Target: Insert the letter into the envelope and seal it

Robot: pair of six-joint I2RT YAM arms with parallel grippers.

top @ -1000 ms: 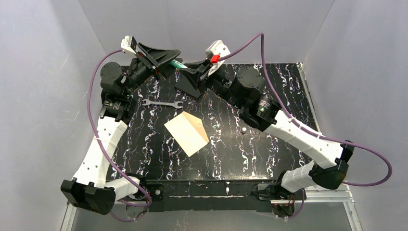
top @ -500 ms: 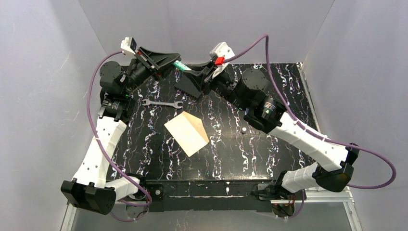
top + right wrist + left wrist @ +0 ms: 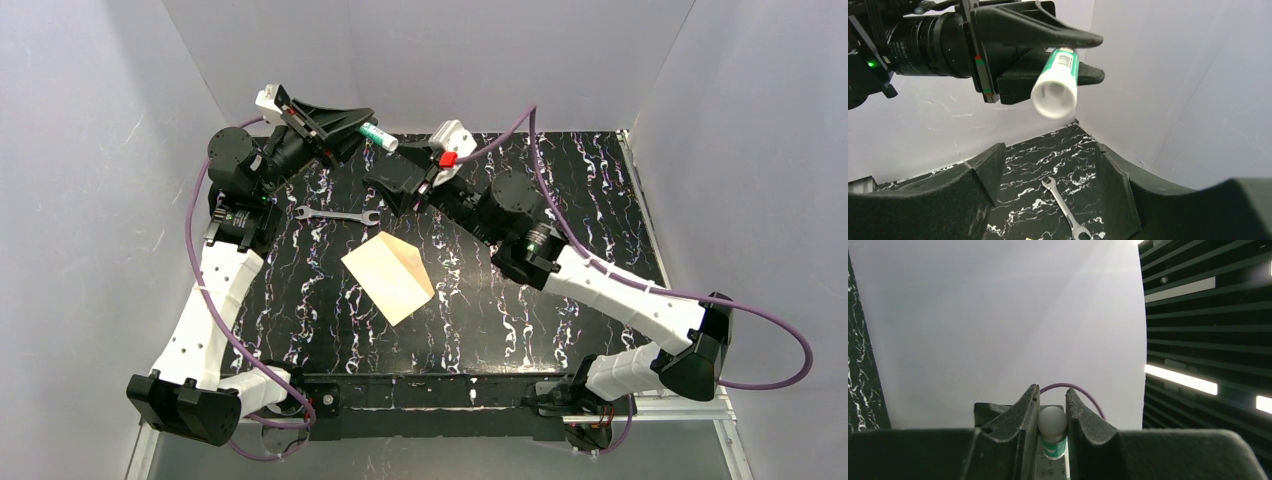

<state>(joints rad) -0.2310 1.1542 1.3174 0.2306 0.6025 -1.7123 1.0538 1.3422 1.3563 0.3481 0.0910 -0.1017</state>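
Note:
The cream envelope (image 3: 385,283) lies flat mid-table, with a tan band (image 3: 408,262) along its upper right edge. I cannot tell whether that band is the flap or the letter, and no separate tan sheet shows. My left gripper (image 3: 350,124) is raised at the back left, shut on a green and white glue stick (image 3: 378,136). The stick also shows between the jaws in the left wrist view (image 3: 1052,424) and hanging in the right wrist view (image 3: 1057,82). My right gripper (image 3: 396,181) is open and empty, just below and right of the stick; its jaws stand wide apart in the right wrist view (image 3: 1048,162).
A steel wrench (image 3: 338,215) lies on the black marbled table (image 3: 560,180) behind the envelope; it also shows in the right wrist view (image 3: 1064,209). Grey walls enclose the back and sides. Purple cables loop from both wrists.
My right gripper has drawn back from the end of the glue stick and down, and now stands clear of it. My left gripper still holds the stick.

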